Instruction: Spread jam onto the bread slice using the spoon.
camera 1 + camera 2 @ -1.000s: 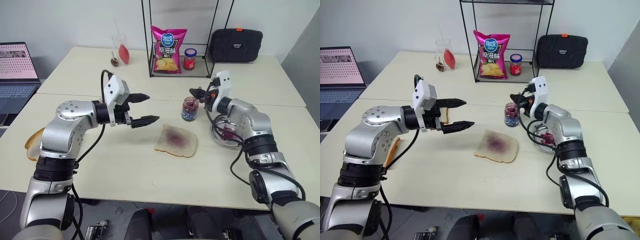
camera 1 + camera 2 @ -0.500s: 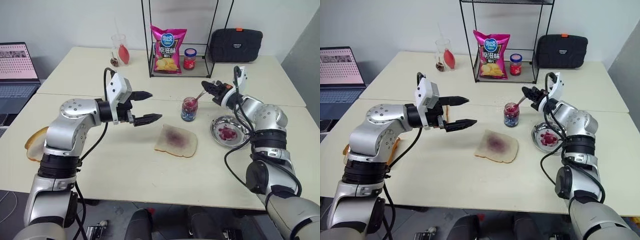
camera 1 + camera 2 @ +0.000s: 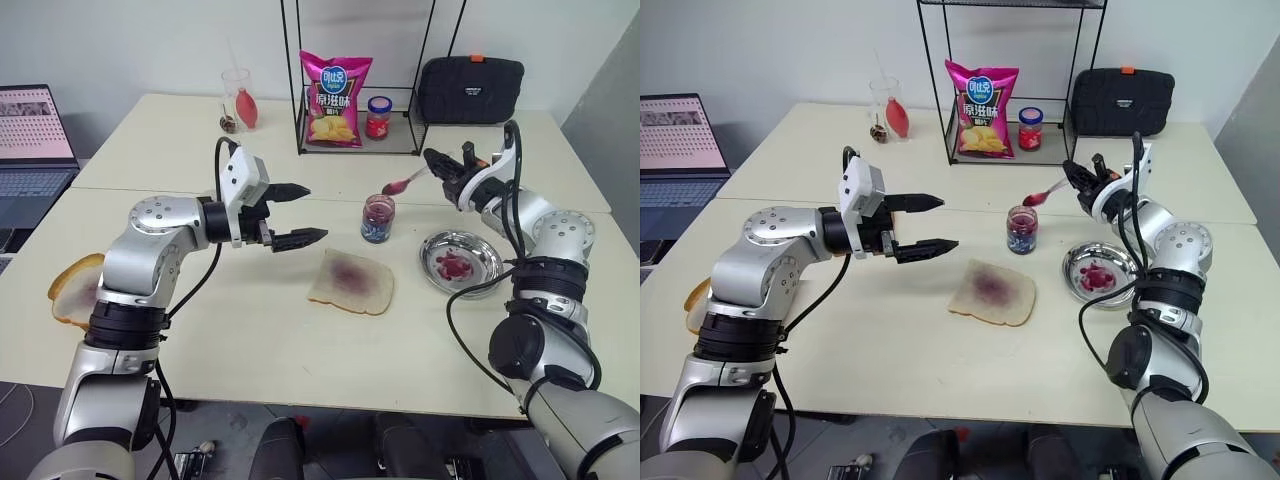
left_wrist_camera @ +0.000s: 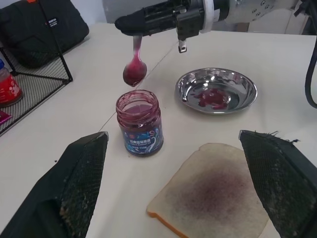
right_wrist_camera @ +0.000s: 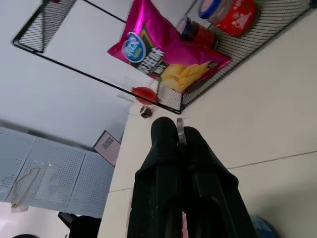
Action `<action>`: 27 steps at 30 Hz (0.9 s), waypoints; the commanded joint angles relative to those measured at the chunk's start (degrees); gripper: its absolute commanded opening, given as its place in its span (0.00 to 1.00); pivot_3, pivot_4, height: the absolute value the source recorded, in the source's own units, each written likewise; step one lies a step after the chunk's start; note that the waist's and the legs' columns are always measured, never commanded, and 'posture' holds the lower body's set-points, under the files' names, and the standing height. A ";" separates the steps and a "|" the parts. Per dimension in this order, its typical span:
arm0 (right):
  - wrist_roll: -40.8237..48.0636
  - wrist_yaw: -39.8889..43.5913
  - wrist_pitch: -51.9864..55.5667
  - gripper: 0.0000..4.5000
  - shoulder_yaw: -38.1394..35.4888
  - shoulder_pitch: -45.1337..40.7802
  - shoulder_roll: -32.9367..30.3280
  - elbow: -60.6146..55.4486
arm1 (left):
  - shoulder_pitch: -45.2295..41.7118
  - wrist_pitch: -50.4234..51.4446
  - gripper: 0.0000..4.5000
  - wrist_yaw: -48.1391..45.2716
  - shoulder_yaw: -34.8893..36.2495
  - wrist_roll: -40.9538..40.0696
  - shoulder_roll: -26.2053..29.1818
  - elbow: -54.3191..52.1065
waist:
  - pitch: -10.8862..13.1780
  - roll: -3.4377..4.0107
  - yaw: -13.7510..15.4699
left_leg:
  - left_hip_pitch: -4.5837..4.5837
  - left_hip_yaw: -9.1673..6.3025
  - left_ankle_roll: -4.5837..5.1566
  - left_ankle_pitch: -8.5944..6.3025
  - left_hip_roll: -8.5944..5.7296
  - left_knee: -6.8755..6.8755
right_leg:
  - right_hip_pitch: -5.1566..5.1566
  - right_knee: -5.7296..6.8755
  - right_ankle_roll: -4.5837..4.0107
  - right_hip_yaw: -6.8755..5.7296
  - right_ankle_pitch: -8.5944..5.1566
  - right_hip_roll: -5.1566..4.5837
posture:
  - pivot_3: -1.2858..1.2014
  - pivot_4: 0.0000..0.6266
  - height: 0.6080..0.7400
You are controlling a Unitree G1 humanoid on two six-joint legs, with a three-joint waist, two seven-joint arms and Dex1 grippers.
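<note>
Bread slice (image 3: 350, 281) lies before the open jar (image 3: 378, 218) — steel dish (image 3: 460, 262) (holding jam (image 3: 452, 265)) to its right.

Chip bag (image 3: 336, 99) and blue-lidded jar (image 3: 378, 118) inside wire rack (image 3: 358, 75) — laptop (image 3: 36, 140) far left

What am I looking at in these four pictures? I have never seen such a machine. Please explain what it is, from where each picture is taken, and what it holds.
This is a humanoid robot with two arms, each ending in two black fingers. Two pictures come from cameras in its head, looking down over a pale table. The other two come from a camera on each wrist.

The right gripper is shut on a small spoon, its bowl red with jam, held in the air just above an open jam jar. The left gripper is open and holds nothing.

On the table lie a bread slice with a purple smear and a steel dish with jam blobs. Behind stand a wire rack with a chip bag and a blue-lidded jar, and a black case. A laptop sits at the left.
</note>
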 commanded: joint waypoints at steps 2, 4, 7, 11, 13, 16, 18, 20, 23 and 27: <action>4.86 0.66 6.19 0.02 8.74 3.74 1.29 -20.95 | 2.71 3.73 0.98 -2.27 2.74 -2.89 5.03 -5.97 | 0.00 0.01 -0.25 | 0.00 -0.04 0.00 0.00 0.02 -0.05 | 0.00 0.00 0.00 -0.01 0.00 0.01 | 0.52 0.24 1.00; 2.80 1.54 6.36 0.02 14.80 6.85 0.61 -27.79 | 4.25 5.18 0.98 -2.75 3.25 -3.93 6.71 -7.91 | -0.01 0.01 -0.25 | 0.00 -0.09 0.01 0.00 0.05 -0.07 | 0.00 -0.01 0.00 -0.06 -0.01 0.04 | 0.52 0.24 1.00; -3.10 6.98 3.67 0.02 28.34 12.10 -3.71 -38.06 | 6.47 6.91 0.98 -2.37 4.50 -4.93 8.37 -10.07 | 0.00 0.01 -0.26 | 0.00 -0.09 0.00 0.00 0.05 -0.05 | 0.01 -0.01 -0.01 -0.06 -0.02 0.03 | 0.52 0.24 1.00; -12.81 13.12 -4.53 0.02 41.87 16.14 -8.80 -43.96 | 8.60 8.47 0.98 -2.29 5.43 -5.73 9.89 -11.95 | -0.01 0.00 -0.24 | 0.00 -0.05 0.00 0.00 0.02 0.00 | 0.00 -0.05 0.26 -0.02 -0.19 0.01 | 0.52 0.24 1.00; -17.14 15.78 -8.85 0.02 46.27 17.61 -10.73 -44.76 | 9.75 9.40 0.98 -2.56 5.75 -6.38 10.76 -13.23 | -0.01 -0.01 -0.21 | 0.01 -0.06 0.00 0.00 0.03 0.05 | 0.03 -0.05 0.27 -0.03 -0.20 0.01 | 0.52 0.24 1.00; -21.18 18.63 -13.27 0.02 49.32 18.73 -12.20 -44.73 | 11.08 10.57 0.98 -2.97 6.04 -7.25 11.95 -14.70 | -0.02 -0.03 -0.12 | 0.04 -0.06 -0.01 0.01 0.03 0.10 | 0.06 -0.03 0.28 -0.03 -0.19 0.00 | 0.52 0.24 1.00; -23.41 20.23 -15.57 0.02 50.37 18.92 -12.88 -44.45 | 11.88 11.48 0.98 -3.58 6.22 -7.83 13.12 -15.42 | -0.02 -0.04 0.05 | 0.04 -0.05 -0.01 0.01 0.03 0.11 | 0.04 -0.01 0.28 -0.02 -0.19 0.00 | 0.52 0.24 1.00; -25.20 21.47 -17.21 0.02 50.91 18.92 -13.20 -44.20 | 12.93 12.13 0.98 -4.88 6.24 -8.33 14.68 -16.15 | -0.02 -0.04 0.14 | 0.04 -0.04 -0.01 0.01 0.03 0.11 | 0.03 -0.01 0.28 -0.01 -0.19 0.01 | 0.52 0.24 1.00; -27.85 23.43 -19.44 0.02 52.07 19.17 -13.97 -44.44 | 13.49 12.28 0.98 -5.02 6.13 -8.76 15.40 -16.42 | -0.02 -0.04 0.21 | 0.04 -0.04 -0.01 0.01 0.04 0.08 | 0.03 -0.02 0.25 -0.02 -0.21 0.01 | 0.52 0.24 1.00; -27.69 24.39 -18.81 0.02 50.88 19.44 -13.04 -44.83 | 13.31 11.92 0.98 -4.71 5.89 -8.62 15.30 -16.10 | -0.01 -0.04 0.23 | 0.04 -0.06 -0.01 0.01 0.05 0.08 | 0.03 -0.02 0.23 -0.04 -0.22 0.02 | 0.52 0.24 1.00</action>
